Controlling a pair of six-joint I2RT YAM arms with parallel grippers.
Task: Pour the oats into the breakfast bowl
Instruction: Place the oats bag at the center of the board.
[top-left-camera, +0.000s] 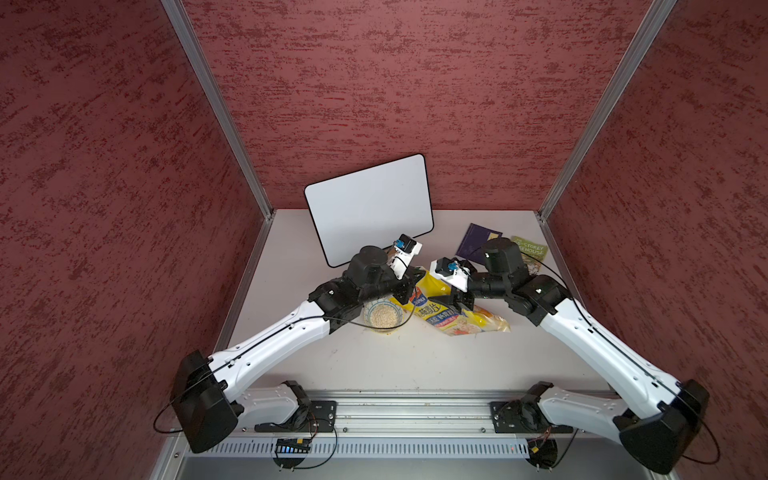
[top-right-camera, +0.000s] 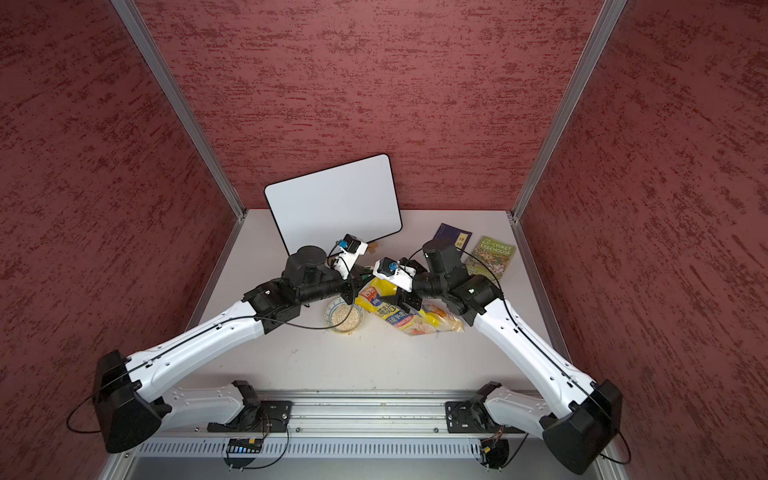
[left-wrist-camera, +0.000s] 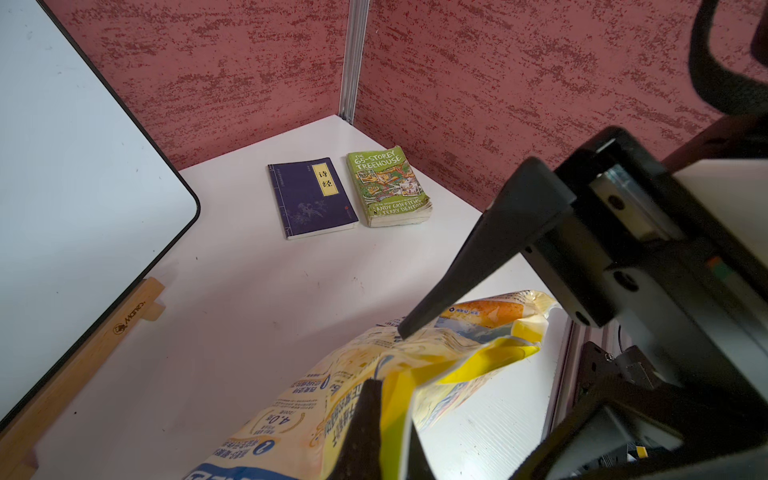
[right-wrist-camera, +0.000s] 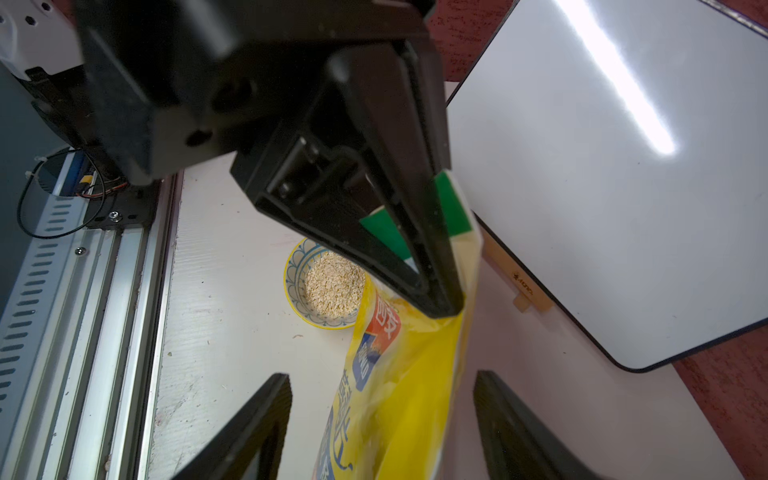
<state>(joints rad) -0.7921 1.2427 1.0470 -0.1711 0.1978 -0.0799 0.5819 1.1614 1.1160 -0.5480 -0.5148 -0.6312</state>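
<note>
Oats (right-wrist-camera: 334, 289) in breakfast bowl (right-wrist-camera: 296, 266), left claw (right-wrist-camera: 440, 303) pinching bag (right-wrist-camera: 399, 395)

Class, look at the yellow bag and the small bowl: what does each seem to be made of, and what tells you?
The bag: thin glossy printed plastic film, probably; it creases and shines. The bowl: likely glazed ceramic; smooth painted blue-patterned rim, holding its round shape.

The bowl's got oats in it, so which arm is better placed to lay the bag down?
Left, probably. The left gripper is shut on the bag by its green top edge, while the right gripper stands open astride it, gripping nothing.
</note>
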